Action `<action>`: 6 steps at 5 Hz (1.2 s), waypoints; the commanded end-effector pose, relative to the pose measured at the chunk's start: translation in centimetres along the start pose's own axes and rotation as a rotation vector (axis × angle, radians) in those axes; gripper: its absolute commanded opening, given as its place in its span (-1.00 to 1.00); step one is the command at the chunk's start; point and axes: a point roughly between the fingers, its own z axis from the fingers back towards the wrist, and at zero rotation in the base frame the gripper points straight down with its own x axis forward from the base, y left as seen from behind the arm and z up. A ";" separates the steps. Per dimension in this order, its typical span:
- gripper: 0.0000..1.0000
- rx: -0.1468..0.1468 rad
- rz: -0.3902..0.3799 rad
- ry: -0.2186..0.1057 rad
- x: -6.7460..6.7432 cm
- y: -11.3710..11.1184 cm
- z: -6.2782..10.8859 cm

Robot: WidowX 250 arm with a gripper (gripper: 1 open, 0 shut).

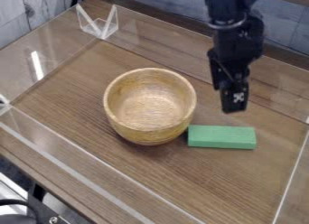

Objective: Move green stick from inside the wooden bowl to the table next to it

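The green stick lies flat on the table, just right of the wooden bowl and almost touching its base. Nothing shows inside the bowl. My gripper hangs above the stick, clear of it, with its dark fingers pointing down. The jaws stand open and hold nothing. The black arm rises from it toward the top of the view.
Clear acrylic walls border the tabletop on all sides. A small clear acrylic stand sits at the back left corner. The right wall runs close to the stick's right end.
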 end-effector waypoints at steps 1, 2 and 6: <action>1.00 0.061 -0.060 -0.058 -0.2 1.9 2.9; 1.00 0.085 -0.103 -0.071 -1.1 3.5 4.2; -1.00 0.152 0.022 -0.099 -1.2 7.8 4.5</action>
